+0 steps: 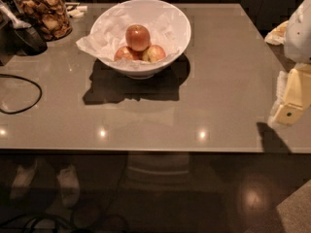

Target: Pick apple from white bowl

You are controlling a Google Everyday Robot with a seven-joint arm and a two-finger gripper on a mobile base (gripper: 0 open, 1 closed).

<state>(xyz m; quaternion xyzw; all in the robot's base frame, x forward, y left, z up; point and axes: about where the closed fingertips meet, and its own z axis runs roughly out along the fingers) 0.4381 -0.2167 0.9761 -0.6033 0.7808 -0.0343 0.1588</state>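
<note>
The round red-orange apple [138,37] is sitting atop 2 paler apples [154,53] in the glossy, paper-lined white bowl [183,33]. The tool [290,103] is hovering by the smooth desk's [218,76] right edge; it is fully open.

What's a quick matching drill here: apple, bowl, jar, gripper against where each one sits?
Things:
1 apple
2 bowl
3 jar
4 gripper

Places:
A at the right edge of the table
B back left corner
C topmost in the bowl
D back of the table, near the middle

Pairs: 1-C, 2-D, 3-B, 4-A
</note>
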